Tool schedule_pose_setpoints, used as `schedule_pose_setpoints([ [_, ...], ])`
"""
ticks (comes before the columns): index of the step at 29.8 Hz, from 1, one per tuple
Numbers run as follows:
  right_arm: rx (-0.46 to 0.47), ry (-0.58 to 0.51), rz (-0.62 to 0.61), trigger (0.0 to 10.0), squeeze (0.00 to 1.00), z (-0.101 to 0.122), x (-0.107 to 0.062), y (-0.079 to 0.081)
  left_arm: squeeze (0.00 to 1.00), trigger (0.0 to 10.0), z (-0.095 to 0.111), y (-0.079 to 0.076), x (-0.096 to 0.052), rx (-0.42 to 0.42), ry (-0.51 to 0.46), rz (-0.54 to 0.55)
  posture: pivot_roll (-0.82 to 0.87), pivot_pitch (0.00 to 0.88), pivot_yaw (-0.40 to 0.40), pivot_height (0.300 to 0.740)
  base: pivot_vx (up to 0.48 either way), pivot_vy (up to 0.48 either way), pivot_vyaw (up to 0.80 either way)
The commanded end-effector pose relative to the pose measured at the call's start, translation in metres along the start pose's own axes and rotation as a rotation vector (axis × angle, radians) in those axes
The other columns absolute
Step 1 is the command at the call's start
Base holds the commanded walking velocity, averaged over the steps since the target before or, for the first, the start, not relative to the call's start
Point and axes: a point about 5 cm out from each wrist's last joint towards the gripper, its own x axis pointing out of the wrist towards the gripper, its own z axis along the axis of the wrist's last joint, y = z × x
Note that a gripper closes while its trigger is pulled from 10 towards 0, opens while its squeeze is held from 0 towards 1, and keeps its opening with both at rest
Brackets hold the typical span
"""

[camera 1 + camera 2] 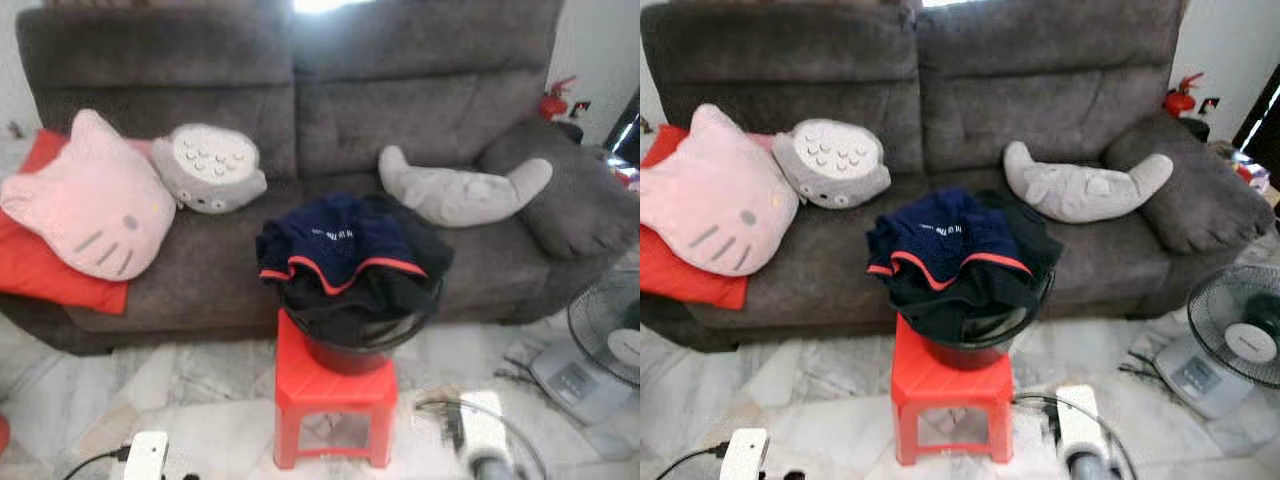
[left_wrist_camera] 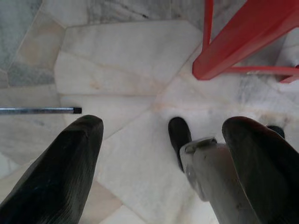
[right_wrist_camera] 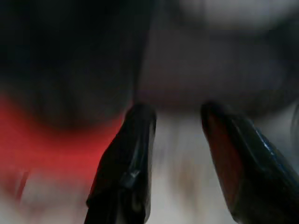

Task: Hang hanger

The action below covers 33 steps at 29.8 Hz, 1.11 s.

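We judge we are at the very start: no hanger can be made out, only dark clothes (image 1: 345, 255) heaped over a black basket (image 1: 350, 345) on a red stool (image 1: 330, 395) before the grey sofa (image 1: 420, 120), so the next move calls for finding the hanger, perhaps among that heap. Our left gripper (image 2: 161, 135) hangs low over the marble floor (image 2: 121, 60) beside the stool, fingers spread and empty. Our right gripper (image 3: 175, 128), blurred, points toward the stool and sofa, fingers apart, holding nothing.

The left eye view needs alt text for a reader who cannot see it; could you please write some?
A black basket heaped with dark clothes stands on a red stool before a grey sofa holding plush cushions, including a pink cat cushion. A fan stands on the marble floor.
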Motion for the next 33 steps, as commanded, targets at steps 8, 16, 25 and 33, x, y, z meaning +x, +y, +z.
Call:
schedule_pose_setpoints([
  [8, -0.084, -0.100, -0.029, 10.0, 0.00, 0.027, -0.039, -0.003, 0.00, 10.0, -0.003, 0.001, -0.001, 0.000, 0.017, 0.007, -0.25, 0.000, 0.006, 0.740, 0.000, 0.000, 0.00],
  [16, -0.207, -0.263, -0.083, 10.0, 0.00, 0.090, -0.029, -0.025, 0.00, 10.0, 0.000, 0.001, 0.000, 0.003, 0.014, 0.010, -0.28, 0.000, 0.015, 0.740, 0.000, 0.000, 0.00],
  [25, -0.401, -0.251, 0.022, 10.0, 0.00, 0.151, 0.014, -0.030, 0.00, 10.0, 0.002, 0.000, 0.001, -0.006, 0.010, 0.013, -0.26, 0.000, 0.017, 0.740, 0.000, 0.000, 0.00],
  [33, -0.440, -0.118, 0.107, 10.0, 0.00, 0.151, 0.017, -0.023, 0.00, 10.0, 0.001, 0.000, 0.001, -0.011, 0.013, 0.013, -0.26, 0.000, 0.014, 0.740, 0.000, 0.000, 0.00],
])
